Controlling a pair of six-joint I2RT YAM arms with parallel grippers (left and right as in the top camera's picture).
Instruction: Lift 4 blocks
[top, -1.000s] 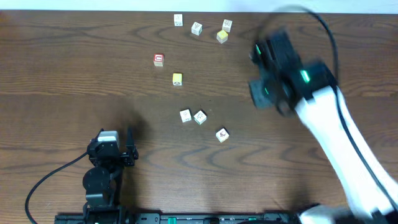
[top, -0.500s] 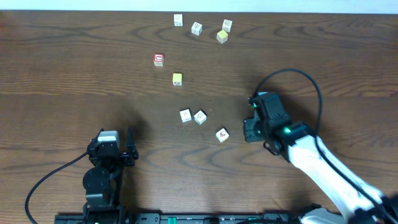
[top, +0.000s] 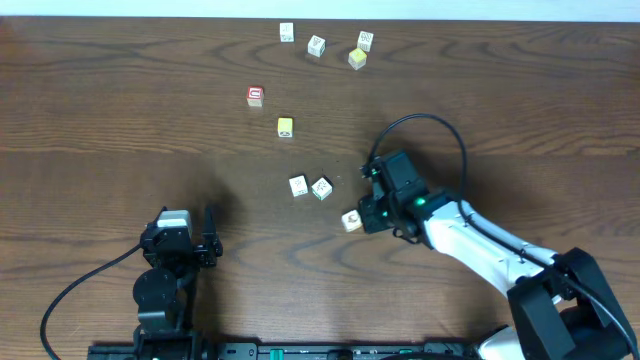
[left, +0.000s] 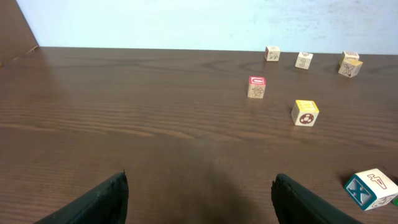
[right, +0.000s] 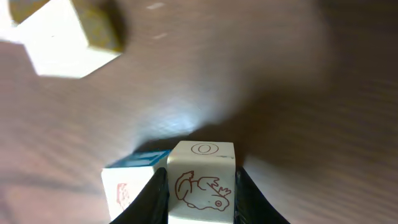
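Grasp of one block by the right arm. The right claw (right: 200, 208) is clenched on the held block (top: 351, 221), a cream cube printed with a red animal figure on one face and a ring on the face above it. The fingers (right: 155, 199) press against two opposite sides of it. Whether this cube is clear of the table (top: 100, 100) cannot be told from any view. It lies near the middle of the table, a little towards the robot. Just left of it stands the teal-marked block (top: 321, 188), with a plain white block (top: 298, 186) just beside that one. In the right wrist view the teal-topped cube appears close at the left of the held block, and a blurred pale cube shows at the upper left. Along the far edge stand three white blocks (top: 287, 32) (top: 316, 46) (top: 365, 40), and a yellow cube (top: 357, 58) sits just beside the rightmost of them. Between the far row and the middle pair lie a red cube (top: 255, 96) and a second yellow cube (top: 285, 127), apart from each other. The left claw (left: 200, 180) is released, its jaws spread wide above the near left part of the table, well apart from every cube.
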